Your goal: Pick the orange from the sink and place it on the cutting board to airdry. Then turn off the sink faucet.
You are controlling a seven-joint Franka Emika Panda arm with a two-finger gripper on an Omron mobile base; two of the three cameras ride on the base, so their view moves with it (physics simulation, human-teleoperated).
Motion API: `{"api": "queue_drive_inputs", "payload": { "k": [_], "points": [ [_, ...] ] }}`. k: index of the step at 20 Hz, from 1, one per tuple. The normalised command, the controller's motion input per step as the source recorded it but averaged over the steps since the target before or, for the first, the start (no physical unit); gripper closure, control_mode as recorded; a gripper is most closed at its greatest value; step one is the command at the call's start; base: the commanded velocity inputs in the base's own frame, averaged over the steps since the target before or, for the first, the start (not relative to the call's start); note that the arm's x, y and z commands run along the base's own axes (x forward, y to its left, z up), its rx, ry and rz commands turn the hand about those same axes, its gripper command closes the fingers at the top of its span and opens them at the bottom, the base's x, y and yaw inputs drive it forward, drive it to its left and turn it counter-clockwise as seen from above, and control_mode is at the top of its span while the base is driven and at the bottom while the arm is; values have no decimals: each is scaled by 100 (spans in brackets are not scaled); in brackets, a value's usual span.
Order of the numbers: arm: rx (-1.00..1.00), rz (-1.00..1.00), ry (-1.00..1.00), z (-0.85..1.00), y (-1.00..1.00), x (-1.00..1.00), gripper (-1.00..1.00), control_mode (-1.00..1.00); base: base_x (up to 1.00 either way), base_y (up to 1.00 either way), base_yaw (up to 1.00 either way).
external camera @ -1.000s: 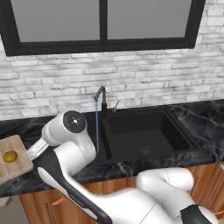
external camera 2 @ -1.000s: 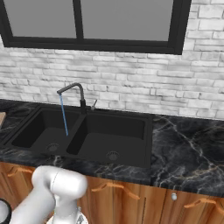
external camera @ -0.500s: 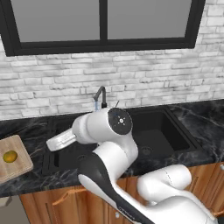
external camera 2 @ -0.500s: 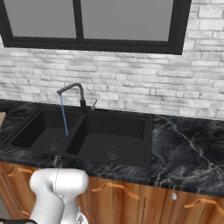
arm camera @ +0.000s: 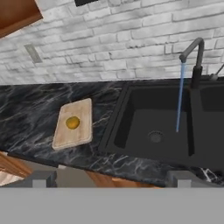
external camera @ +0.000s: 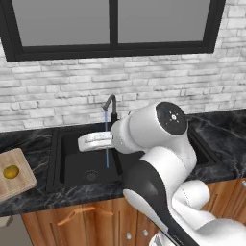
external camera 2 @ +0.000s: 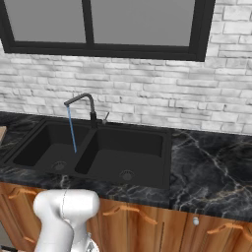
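The orange (external camera: pixel 10 171) (arm camera: pixel 72 123) lies on the tan cutting board (external camera: pixel 20 183) (arm camera: pixel 81 131), left of the black double sink (external camera: pixel 72 161) (external camera 2: pixel 142 157) (arm camera: pixel 140 118). The dark faucet (external camera: pixel 111 103) (external camera 2: pixel 83 101) (arm camera: pixel 197 52) is running, with a thin blue stream (external camera 2: pixel 72 130) (arm camera: pixel 180 98) falling into the left basin. Its thin lever (external camera 2: pixel 105 117) sticks up beside the base. My gripper (arm camera: pixel 111 179) is open with nothing in it, its fingertips (arm camera: pixel 43 178) wide apart. The white hand (external camera: pixel 92 142) hovers over the left basin, close to the stream.
Black marble counter (external camera 2: pixel 211 162) stretches to the right of the sink and runs between the sink and the board (arm camera: pixel 35 109). A brick wall and a dark-framed window (external camera 2: pixel 142 24) stand behind. An upper wooden cabinet corner (arm camera: pixel 17 13) hangs at far left.
My arm has swung right, from beside the cutting board to over the left basin. The orange stays on the board and the water keeps running.
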Motion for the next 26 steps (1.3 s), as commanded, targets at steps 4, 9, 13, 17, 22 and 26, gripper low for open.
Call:
{"api": "queue_drive_inputs", "payload": {
  "k": [4,9,13,17,22,26],
  "points": [
    [6,-5,6,7,-53,-27,-100,-100,0,0,0],
    [0,0,0,0,-56,-15,-100,-100,0,0,0],
    [0,0,0,1,-68,-15,-100,-100,0,0,0],
    [0,0,0,1,-62,-12,-100,-100,0,0,0],
    [0,-2,0,0,-21,-13,-100,-100,0,0,0],
    [0,0,0,0,-53,-6,-100,-100,0,0,0]
  ]
}}
